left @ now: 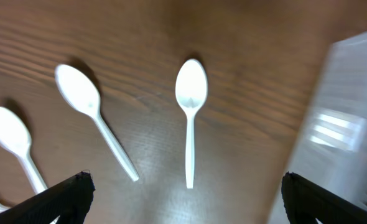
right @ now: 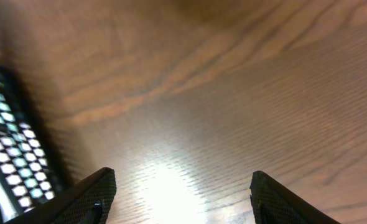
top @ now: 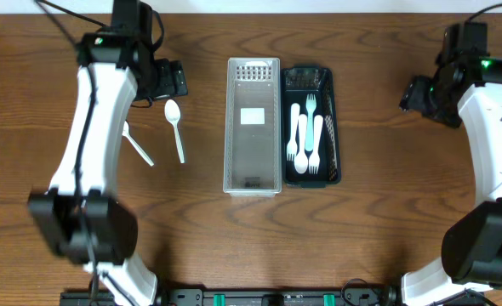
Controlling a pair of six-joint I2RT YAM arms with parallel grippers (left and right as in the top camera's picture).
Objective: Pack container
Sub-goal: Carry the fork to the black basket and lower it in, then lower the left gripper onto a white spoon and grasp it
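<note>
Both spread wide, left end effector (left: 183, 186) and right end effector (right: 182, 182) flank the translucent, slotted container (top: 253, 149).

1. Overhead looks straight down, far off, taking in the whole worktop (top: 234, 246).
2. Left wrist looks down close on the spoons (left: 191, 106), shared with overhead.
3. Right wrist looks close at bare wood, sharing with overhead the edge of the dark basket (right: 9, 155).

Forks (top: 305, 136) in basket (top: 335, 127) right of container (top: 253, 153); spoons (top: 173, 110) on table (top: 379, 212) left.
</note>
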